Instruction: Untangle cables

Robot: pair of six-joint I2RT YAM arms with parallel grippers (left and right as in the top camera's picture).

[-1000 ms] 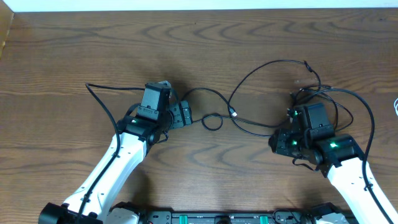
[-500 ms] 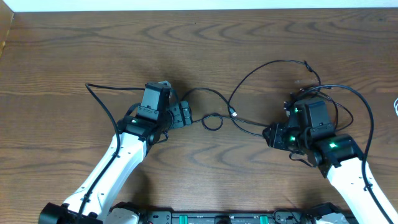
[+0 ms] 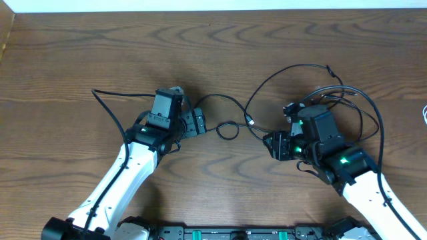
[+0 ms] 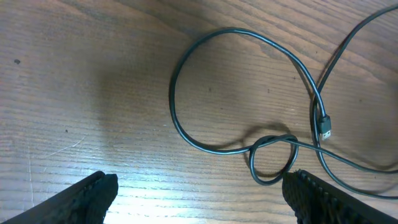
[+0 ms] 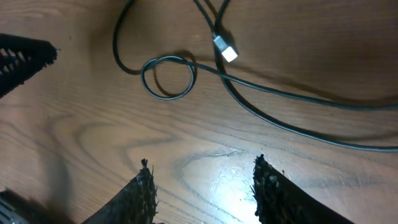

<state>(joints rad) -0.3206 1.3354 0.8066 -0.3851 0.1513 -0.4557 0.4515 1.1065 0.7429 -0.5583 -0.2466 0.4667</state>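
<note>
A thin black cable (image 3: 267, 83) lies across the middle of the table. It makes a small closed loop (image 3: 228, 130) (image 4: 272, 158) (image 5: 168, 78), and a small plug end (image 3: 251, 121) (image 4: 325, 127) (image 5: 227, 51) rests beside that loop. My left gripper (image 3: 200, 123) (image 4: 199, 199) is wide open just left of the loop, nothing between its fingers. My right gripper (image 3: 269, 143) (image 5: 205, 186) is open over bare wood, right of the loop and near the strands leading to it. It holds nothing.
More black cord (image 3: 363, 107) curls around my right arm at the right. A bit of white cable (image 3: 424, 115) shows at the table's right edge. In the right wrist view a left finger (image 5: 22, 56) pokes in at the upper left.
My right arm has swung left toward the loop and plug, and its jaws have spread wider. The left arm and the cable have not moved.
</note>
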